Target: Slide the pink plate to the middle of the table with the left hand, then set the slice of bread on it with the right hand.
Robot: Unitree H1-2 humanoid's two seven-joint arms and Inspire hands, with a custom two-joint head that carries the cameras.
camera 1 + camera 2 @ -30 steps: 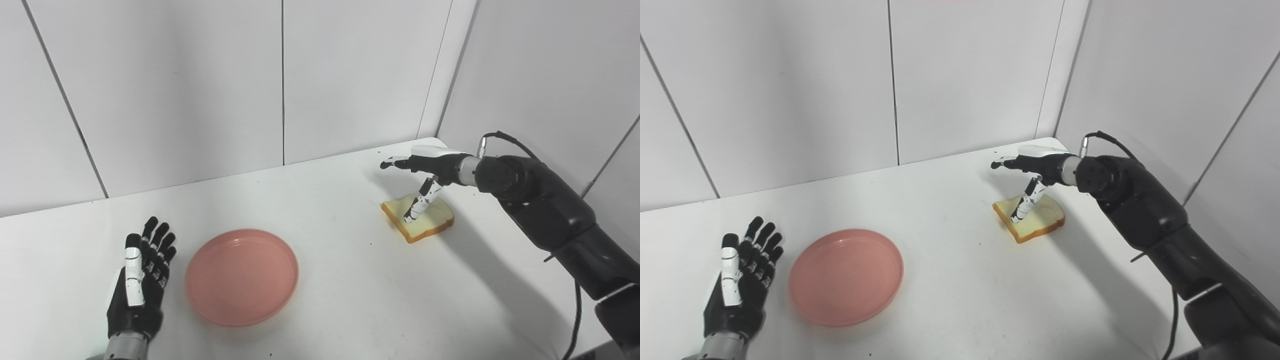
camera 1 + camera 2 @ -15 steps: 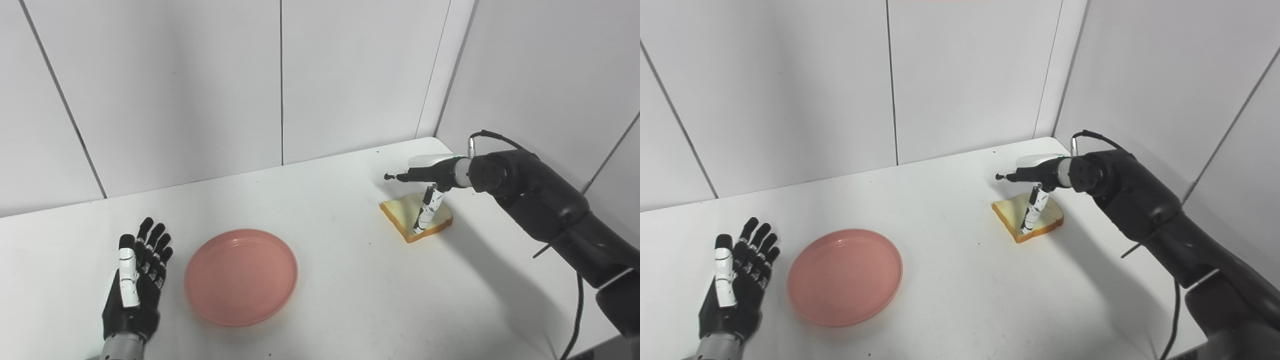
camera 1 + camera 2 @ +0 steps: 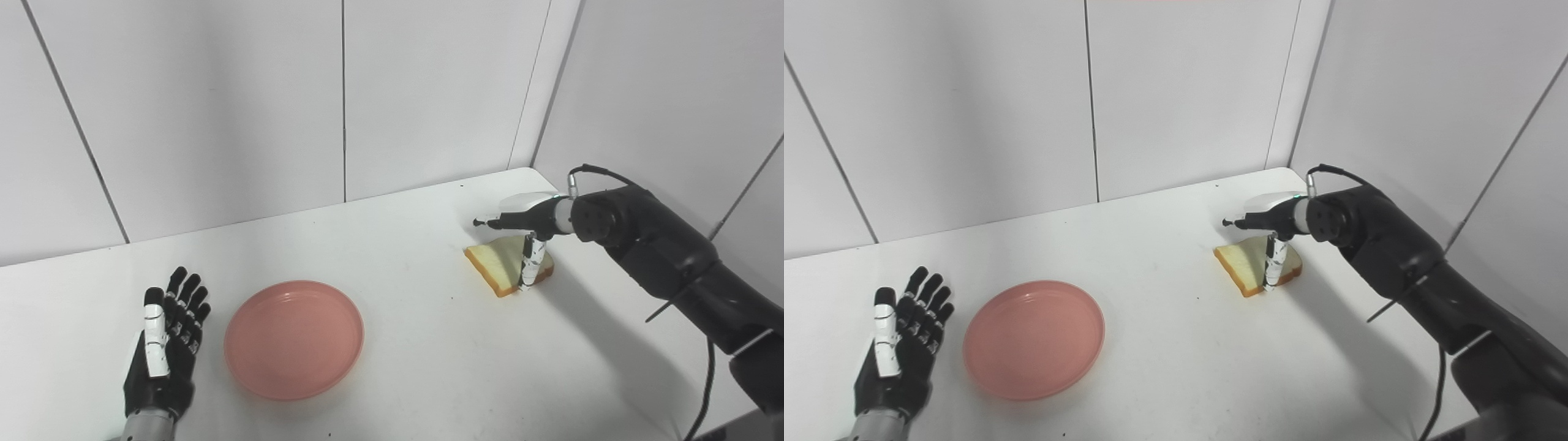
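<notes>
Now my right hand [image 3: 520, 228] hovers spread over the bread [image 3: 501, 269], thumb down at its near edge, nothing pinched yet. I should close gently beneath the crust. Left of the bread lies the plate [image 3: 294, 339]; beyond it, my left hand [image 3: 164, 352] rests open.

White table [image 3: 429, 367] bears pink plate [image 3: 294, 339] and bread slice [image 3: 499, 263].

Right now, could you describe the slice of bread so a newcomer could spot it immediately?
On the white table, look toward the far right corner. Under the right hand lies the slice of bread: pale, brown-crusted, unlike the round pink plate.
</notes>
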